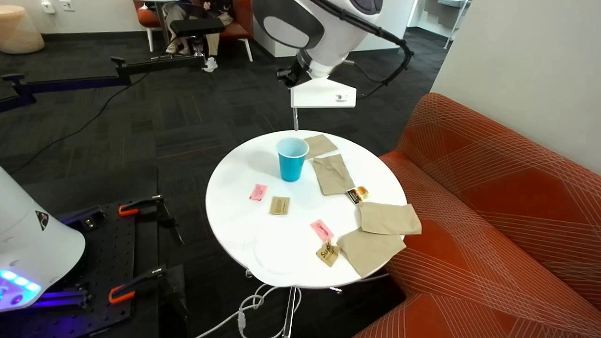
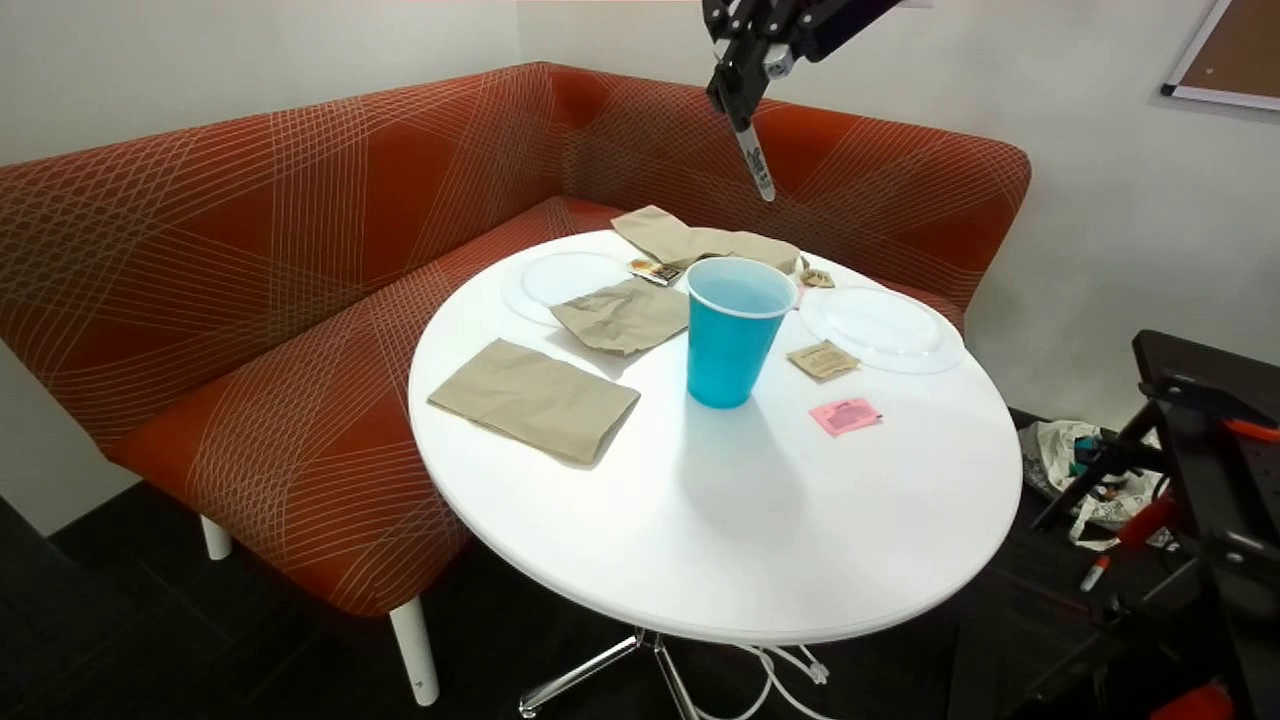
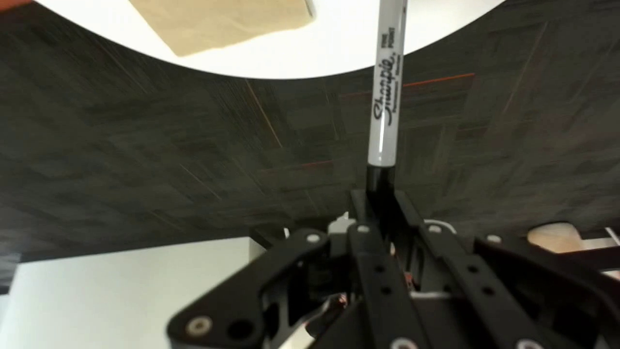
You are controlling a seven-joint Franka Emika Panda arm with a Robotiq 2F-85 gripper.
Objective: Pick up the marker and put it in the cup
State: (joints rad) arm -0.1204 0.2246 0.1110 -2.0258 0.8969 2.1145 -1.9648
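Observation:
My gripper [image 3: 379, 195] is shut on the marker [image 3: 386, 87], a Sharpie with a light grey barrel. Its dark end sits between the fingertips and the barrel sticks out past them. In an exterior view my gripper [image 2: 741, 112] is up in the air, with the marker [image 2: 756, 163] pointing down at a slight tilt. The turquoise cup [image 2: 728, 350] stands upright on the table, lower in that picture than the marker and apart from it. The cup [image 1: 291, 162] also shows in an exterior view, where the fingertips cannot be made out. The wrist view does not show the cup.
The round white table [image 2: 640, 540] holds several tan napkins [image 1: 333, 173], pink packets [image 2: 846, 415], tan packets [image 1: 280, 205] and clear plates [image 2: 885, 325]. A red sofa [image 1: 493, 197] stands close beside it. A black clamp [image 1: 141, 204] is on the robot's base.

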